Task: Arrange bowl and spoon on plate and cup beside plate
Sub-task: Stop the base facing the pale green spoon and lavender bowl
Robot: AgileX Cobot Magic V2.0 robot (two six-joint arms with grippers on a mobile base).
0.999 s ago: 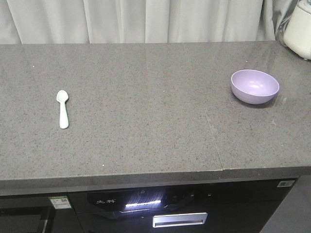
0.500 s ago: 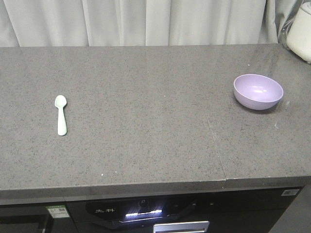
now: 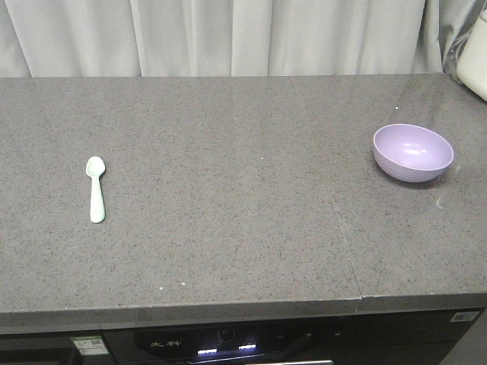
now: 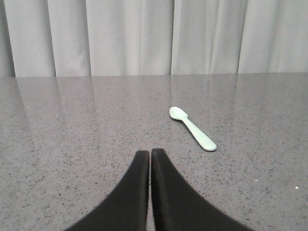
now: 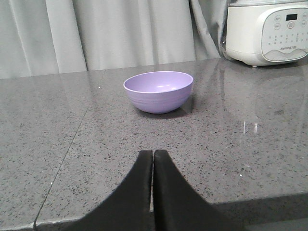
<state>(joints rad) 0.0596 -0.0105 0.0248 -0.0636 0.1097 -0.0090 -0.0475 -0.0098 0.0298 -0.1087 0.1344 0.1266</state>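
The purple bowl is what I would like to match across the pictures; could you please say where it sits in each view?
Front view: bowl at the right, near the end of the counter.
Left wrist view: not in it.
Right wrist view: centre, beyond the right pincer.
Shared landmark: white cooker behind the bowl to its right, in both views showing it.

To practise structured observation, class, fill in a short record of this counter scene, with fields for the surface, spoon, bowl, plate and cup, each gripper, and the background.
surface: grey speckled counter
spoon: pale green, lying flat on the left part, head toward the curtain
bowl: lavender, upright, empty, on the right part
plate and cup: not in any view
left gripper: shut, holding nothing, spoon ahead and slightly right
right gripper: shut, holding nothing, bowl straight ahead
background: pale curtain; white cooker at the far right
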